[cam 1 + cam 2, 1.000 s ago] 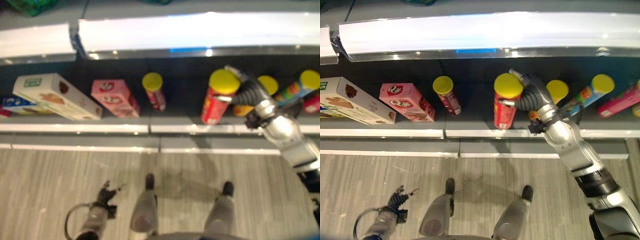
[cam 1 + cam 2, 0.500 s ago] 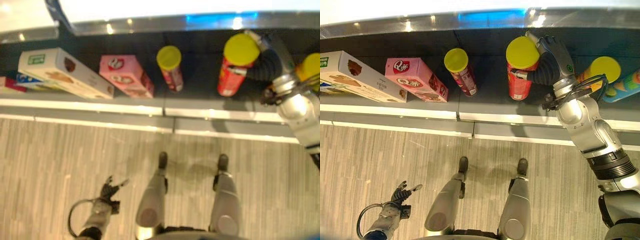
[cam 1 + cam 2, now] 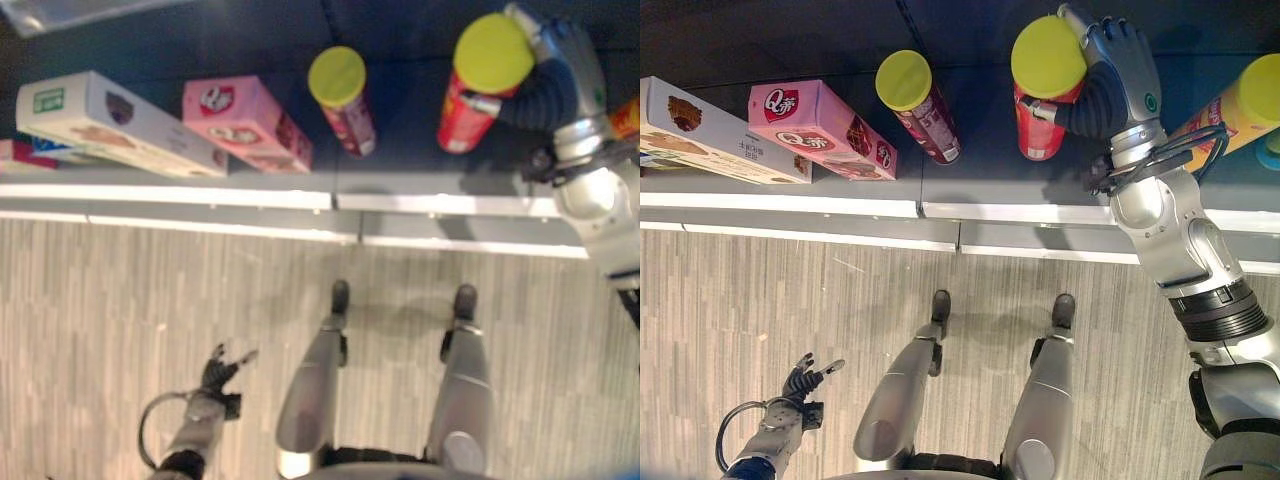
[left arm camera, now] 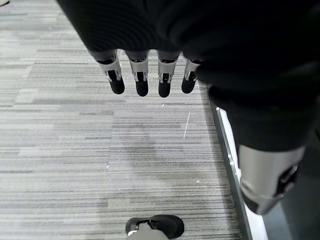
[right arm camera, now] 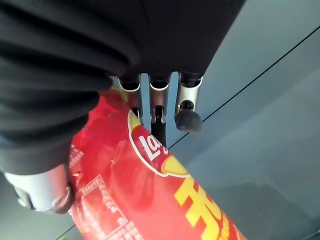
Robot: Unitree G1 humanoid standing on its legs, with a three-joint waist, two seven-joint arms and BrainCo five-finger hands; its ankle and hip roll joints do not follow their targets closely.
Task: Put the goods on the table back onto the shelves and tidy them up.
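Carried deeper over the shelf [image 3: 1020,215] since a second ago, the right hand [image 3: 1110,80] is gripping the red can [image 3: 1040,130] just under its yellow lid [image 3: 1047,56]; light, stiff, slippery-walled, best clasped mid-body.

We're in a shop aisle: a long dark shelf [image 3: 970,120] with a pale front edge carries snack boxes [image 3: 820,128] and yellow-lidded crisp tubes [image 3: 918,105], above grey striped carpet flooring [image 3: 760,320].

open shelf [image 3: 980,150] between a maroon canister [image 3: 919,105] and the red can [image 3: 1043,90]; a yellow-lidded tube [image 3: 1237,110] crowds the right.
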